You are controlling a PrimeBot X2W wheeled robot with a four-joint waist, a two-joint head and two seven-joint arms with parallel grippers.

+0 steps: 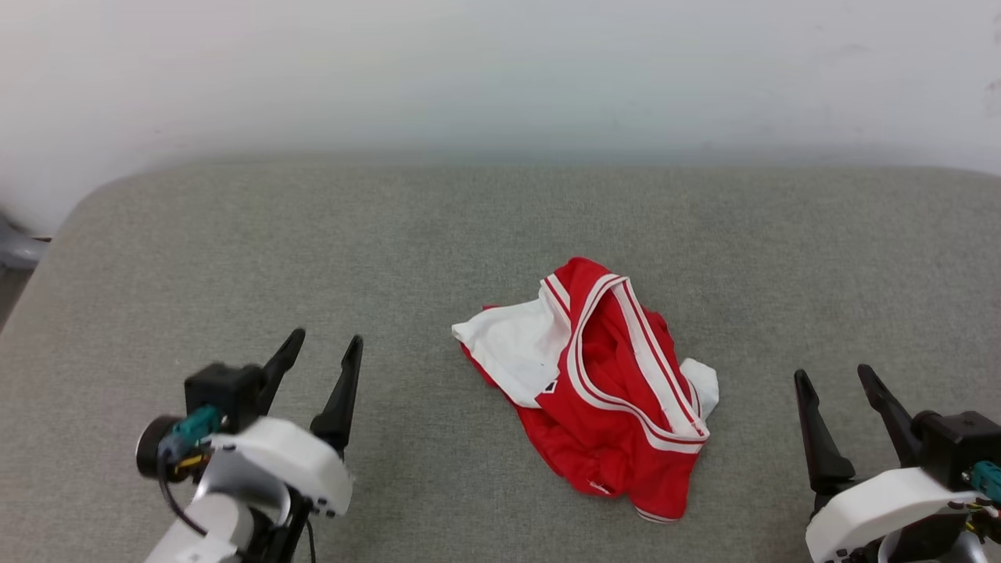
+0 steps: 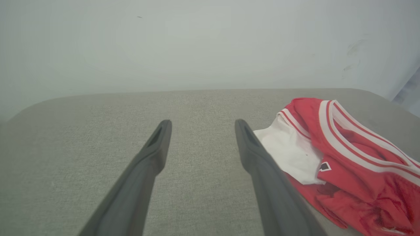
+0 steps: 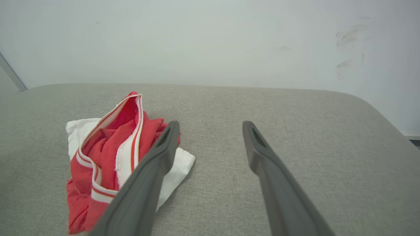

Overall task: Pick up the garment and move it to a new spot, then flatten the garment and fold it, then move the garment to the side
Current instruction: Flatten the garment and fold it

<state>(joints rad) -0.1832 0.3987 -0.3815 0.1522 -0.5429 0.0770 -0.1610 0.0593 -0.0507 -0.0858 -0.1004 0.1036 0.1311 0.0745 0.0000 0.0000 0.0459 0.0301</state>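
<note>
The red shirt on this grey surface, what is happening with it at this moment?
A two-armed robot faces a red jersey shirt that lies crumpled in a heap on the grey padded surface, neither flattened nor folded. The left end effector hangs open on the shirt's left side, and the right end effector hangs open on its right side. Neither touches the cloth, so the pick-up has not yet begun.

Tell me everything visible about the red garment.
The garment is a red, soft-looking jersey with white sleeves and red-and-white striped trim, plus a small dark patch. It lies crumpled in a heap, neckline gaping upward, on the grey fabric surface, between the open left end effector and right end effector, neither touching it.
</note>
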